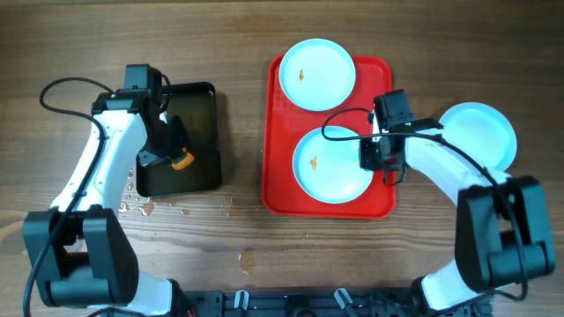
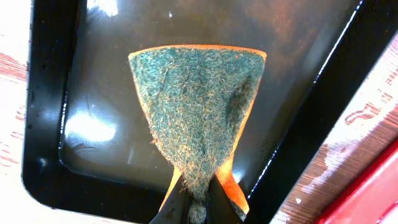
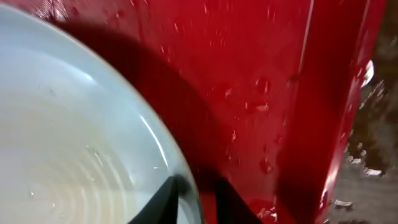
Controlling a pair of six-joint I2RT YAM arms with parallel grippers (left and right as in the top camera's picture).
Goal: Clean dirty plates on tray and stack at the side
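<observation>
One plate sat clean on bench at right; two smeared plates (orange spots) remained on tray at centre. Left jaws clamped sponge over black tray; right jaws pinched rim of lower plate.

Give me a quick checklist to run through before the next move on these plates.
1. Hold on sponge by left gripper: ok, clamped.
2. Wetting of sponge in black tray: cannot tell.
3. Rim of near plate straddled by right gripper: ok; firmness of clamp: cannot tell.
4. Cleanliness of near plate: not ok, orange smear.
5. Cleanliness of far plate: not ok, orange smear.
6. Stack start, third plate on table right of red tray: ok.
</observation>
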